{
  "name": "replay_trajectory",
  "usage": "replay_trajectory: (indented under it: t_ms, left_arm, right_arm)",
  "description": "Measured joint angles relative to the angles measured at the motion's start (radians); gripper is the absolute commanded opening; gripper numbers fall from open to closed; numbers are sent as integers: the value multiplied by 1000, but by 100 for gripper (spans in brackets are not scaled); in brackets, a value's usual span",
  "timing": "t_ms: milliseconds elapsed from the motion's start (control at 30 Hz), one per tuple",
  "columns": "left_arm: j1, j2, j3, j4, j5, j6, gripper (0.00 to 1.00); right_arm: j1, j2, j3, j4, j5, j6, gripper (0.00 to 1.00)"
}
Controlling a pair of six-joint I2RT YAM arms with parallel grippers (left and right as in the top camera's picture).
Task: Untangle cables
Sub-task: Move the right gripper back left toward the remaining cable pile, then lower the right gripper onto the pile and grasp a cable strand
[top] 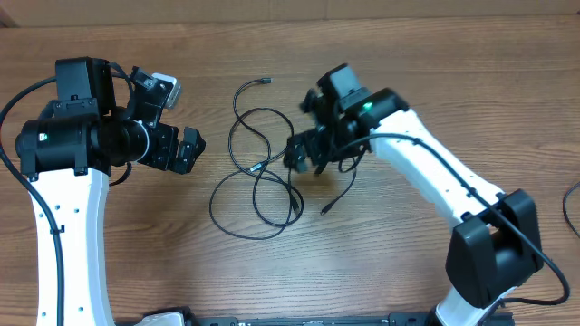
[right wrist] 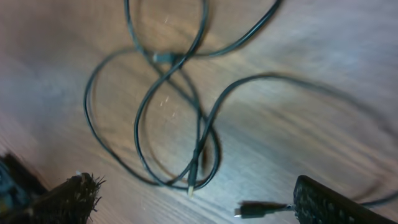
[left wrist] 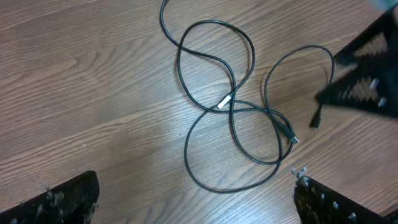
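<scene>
Thin black cables point(top: 258, 172) lie looped over one another on the wooden table between my two arms. One plug point(top: 265, 81) lies at the far end, a silver connector point(top: 256, 167) sits in the middle of the tangle, and another plug point(top: 326, 210) lies to the near right. My left gripper point(top: 181, 127) is open, left of the tangle and apart from it. In the left wrist view the cables point(left wrist: 233, 109) lie beyond the open jaws point(left wrist: 199, 205). My right gripper point(top: 317, 152) hovers over the tangle's right edge. Its jaws point(right wrist: 199, 202) are open, with a plug point(right wrist: 255, 210) beside the right finger.
The wooden table point(top: 435, 63) stretches bare on all sides of the tangle. My right gripper shows in the left wrist view point(left wrist: 367, 87) at the upper right. A dark cord point(top: 573, 204) shows at the table's right edge.
</scene>
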Motion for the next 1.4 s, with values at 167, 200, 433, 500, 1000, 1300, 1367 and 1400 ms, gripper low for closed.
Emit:
replay_trajectory:
  t_ms: [167, 200, 433, 500, 1000, 1300, 1367, 1400]
  left_arm:
    - [0, 0, 0, 0, 0, 0, 100]
    - [0, 0, 0, 0, 0, 0, 99]
    - [0, 0, 0, 0, 0, 0, 99]
    - [0, 0, 0, 0, 0, 0, 99]
    - [0, 0, 0, 0, 0, 0, 100]
    - [0, 0, 0, 0, 0, 0, 99]
    - [0, 0, 0, 0, 0, 0, 99]
    - [0, 0, 0, 0, 0, 0, 99]
  right_arm:
    - [72, 1, -116, 82, -6, -34, 100]
    - [83, 1, -132, 91, -9, -35, 100]
    - [177, 3, -173, 130, -23, -49, 100]
    - [197, 3, -173, 135, -27, -51, 100]
    - [315, 3, -227, 260, -30, -59, 95]
    - [356, 3, -227, 313, 6, -63, 94]
    - [356, 4, -227, 315, 29, -63, 100]
    - [356, 4, -227, 315, 38, -61, 100]
